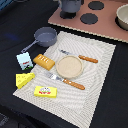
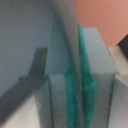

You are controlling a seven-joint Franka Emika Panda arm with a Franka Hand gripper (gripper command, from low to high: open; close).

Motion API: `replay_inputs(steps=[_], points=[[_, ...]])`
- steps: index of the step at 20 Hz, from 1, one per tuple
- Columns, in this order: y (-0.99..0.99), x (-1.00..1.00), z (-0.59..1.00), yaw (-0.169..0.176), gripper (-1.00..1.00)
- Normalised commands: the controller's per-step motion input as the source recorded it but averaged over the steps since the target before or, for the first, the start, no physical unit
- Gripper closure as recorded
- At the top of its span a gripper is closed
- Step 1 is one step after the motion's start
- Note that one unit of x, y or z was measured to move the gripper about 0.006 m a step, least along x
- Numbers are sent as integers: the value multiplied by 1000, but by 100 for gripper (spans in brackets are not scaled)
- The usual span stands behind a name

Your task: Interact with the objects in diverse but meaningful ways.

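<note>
While the gripper (image 1: 69, 7) hangs over the pink stovetop (image 1: 107, 22), its jaws look pressed together on something thin and grey I can't identify; the grey pot is nearest, and the pan (image 1: 44, 35) lies just off the stovetop, its handle pointing away toward the milk carton (image 1: 23, 60).

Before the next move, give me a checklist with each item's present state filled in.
1. Fingers' grip: cannot tell. The wrist view shows the teal pads close around a thin grey edge, but it is too blurred.
2. Gripper position: ok, above the pink stove board, off the placemat.
3. Pan upright, handle free: ok.
4. Bread loaf, milk carton, cheese wedge and yellow box uncovered: ok.
5. Plate bare, between the two utensils: ok.
</note>
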Motion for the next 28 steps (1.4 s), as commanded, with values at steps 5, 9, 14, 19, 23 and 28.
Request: replay_inputs(steps=[5,9,14,19,23,28], points=[[-77,-203,-249,0,100],[-69,-209,-236,0,100],[-60,-198,-221,0,-100],[-55,-169,-187,0,-100],[-18,-59,220,0,-100],[23,56,969,-17,-100]])
